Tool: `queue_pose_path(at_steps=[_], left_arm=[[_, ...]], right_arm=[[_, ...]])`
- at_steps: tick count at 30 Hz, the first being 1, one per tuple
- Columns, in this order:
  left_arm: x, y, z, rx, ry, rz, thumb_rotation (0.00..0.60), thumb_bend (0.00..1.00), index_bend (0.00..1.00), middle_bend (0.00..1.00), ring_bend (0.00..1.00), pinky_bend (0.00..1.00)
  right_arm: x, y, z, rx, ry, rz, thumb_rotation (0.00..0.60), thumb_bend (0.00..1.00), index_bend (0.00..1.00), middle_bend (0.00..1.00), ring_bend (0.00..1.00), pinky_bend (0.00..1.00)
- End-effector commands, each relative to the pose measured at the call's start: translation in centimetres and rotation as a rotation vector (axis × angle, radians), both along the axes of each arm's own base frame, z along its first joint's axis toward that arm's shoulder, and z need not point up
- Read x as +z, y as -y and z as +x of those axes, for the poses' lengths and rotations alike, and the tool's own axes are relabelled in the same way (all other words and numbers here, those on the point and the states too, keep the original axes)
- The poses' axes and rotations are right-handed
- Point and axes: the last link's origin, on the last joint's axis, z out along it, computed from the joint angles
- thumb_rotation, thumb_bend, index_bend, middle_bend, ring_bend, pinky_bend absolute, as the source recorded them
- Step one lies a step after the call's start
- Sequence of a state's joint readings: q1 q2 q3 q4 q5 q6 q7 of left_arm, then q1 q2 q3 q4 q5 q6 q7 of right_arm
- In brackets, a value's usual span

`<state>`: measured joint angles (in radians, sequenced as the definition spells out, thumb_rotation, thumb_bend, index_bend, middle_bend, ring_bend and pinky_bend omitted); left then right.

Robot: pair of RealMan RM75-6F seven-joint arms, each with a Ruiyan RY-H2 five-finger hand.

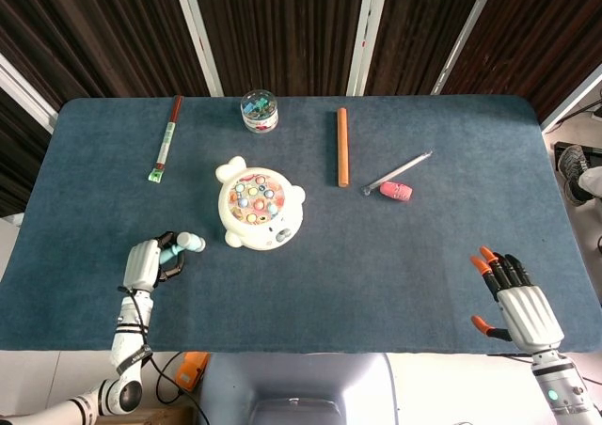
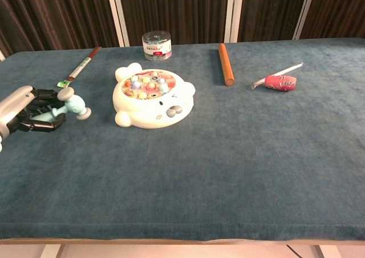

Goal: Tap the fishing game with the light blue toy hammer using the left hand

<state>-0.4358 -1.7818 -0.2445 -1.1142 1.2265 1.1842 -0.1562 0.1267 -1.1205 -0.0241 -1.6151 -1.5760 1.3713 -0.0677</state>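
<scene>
The fishing game (image 1: 257, 207) (image 2: 150, 96) is a white bear-shaped toy with coloured fish in its round top, lying left of the table's middle. My left hand (image 1: 150, 263) (image 2: 25, 112) grips the light blue toy hammer (image 1: 180, 247) (image 2: 71, 109) by its handle, lifted off the cloth. The hammer's head points right toward the game, a short gap away from it. My right hand (image 1: 520, 298) is held open above the table's front right edge, far from the game, seen only in the head view.
A clear tub of small pieces (image 1: 259, 110) stands behind the game. A green-and-red stick (image 1: 166, 136) lies at the back left. An orange rod (image 1: 342, 146), a thin pen (image 1: 398, 172) and a pink object (image 1: 396, 191) lie to the right of the game.
</scene>
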Motion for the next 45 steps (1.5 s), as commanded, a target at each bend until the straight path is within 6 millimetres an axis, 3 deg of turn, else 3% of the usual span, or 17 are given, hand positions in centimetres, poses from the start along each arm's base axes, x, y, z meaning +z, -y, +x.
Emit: queue_pose_path(at_steps=[1,4,10,12,21,26,31,39,45], left_arm=[[0.7,0.2,0.1,-0.026,0.007,0.034,0.6,0.76,0.69,0.73,0.61,0.85],[1.2,0.2,0.3,-0.04,0.022,0.05,0.6,0.76,0.69,0.75,0.7,1.0],[2.4,-0.3,1.0,-0.069,0.062,0.085,0.6,0.77,0.69,0.79,0.93,1.0],[2.8,-0.6,1.5,-0.085,0.085,0.081,0.6,0.78,0.69,0.8,0.97,1.0],[3.2,-1.2,2.8,-0.09,0.17,0.022,0.6,0.82,0.7,0.81,0.99,1.0],[3.5,-2.1,4.1,-0.033,0.439,-0.084,0.6,0.84,0.72,0.87,1.0,1.0],[3.5,-5.1,6.0,0.034,0.63,-0.154,0.6,0.85,0.73,0.91,1.0,1.0],[2.0,-8.6,8.4,0.05,0.589,-0.168,0.6,0.85,0.75,0.93,1.0,1.0],[0.7,-10.2,9.4,0.047,0.468,-0.147,0.6,0.86,0.76,0.94,1.0,1.0]], right_arm=[[0.0,0.0,0.0,0.0,0.0,0.001,0.6,0.36,0.0,0.0,0.0,0.0],[0.0,0.0,0.0,0.001,0.001,0.005,0.6,0.36,0.0,0.0,0.0,0.0],[0.0,-0.1,0.1,0.004,0.006,0.007,0.6,0.36,0.0,0.0,0.0,0.0],[0.1,-0.2,0.1,0.005,0.006,0.007,0.6,0.36,0.0,0.0,0.0,0.0],[0.2,-0.2,0.1,0.005,0.008,0.007,0.6,0.36,0.0,0.0,0.0,0.0],[0.2,-0.2,0.1,0.004,0.008,0.008,0.6,0.36,0.0,0.0,0.0,0.0],[0.0,-0.1,0.0,-0.002,0.002,0.015,0.6,0.36,0.0,0.0,0.0,0.0],[0.0,0.1,-0.2,-0.015,-0.001,0.018,0.6,0.36,0.0,0.0,0.0,0.0],[0.3,0.2,-0.3,-0.021,0.007,0.015,0.6,0.36,0.0,0.0,0.0,0.0]])
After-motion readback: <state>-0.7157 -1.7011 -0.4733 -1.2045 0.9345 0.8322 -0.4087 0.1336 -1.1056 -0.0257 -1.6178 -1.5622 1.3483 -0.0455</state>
